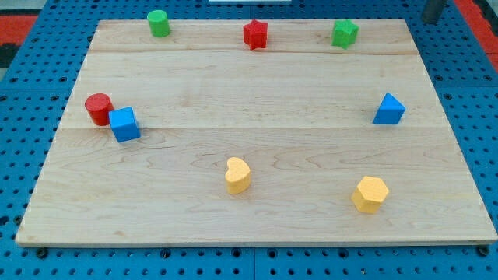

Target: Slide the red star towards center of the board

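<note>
The red star (255, 34) sits at the board's top edge, about midway across. My tip (429, 21) shows as a dark rod end at the view's top right corner, just off the wooden board (257, 101). It is far to the right of the star and touches no block.
A green cylinder (159, 23) is at the top left and a green block (345, 33) at the top right. A blue triangular block (389, 110) is at the right. A red cylinder (99, 108) touches a blue cube (124, 124) at the left. A yellow heart (237, 175) and a yellow hexagon (369, 194) are near the bottom.
</note>
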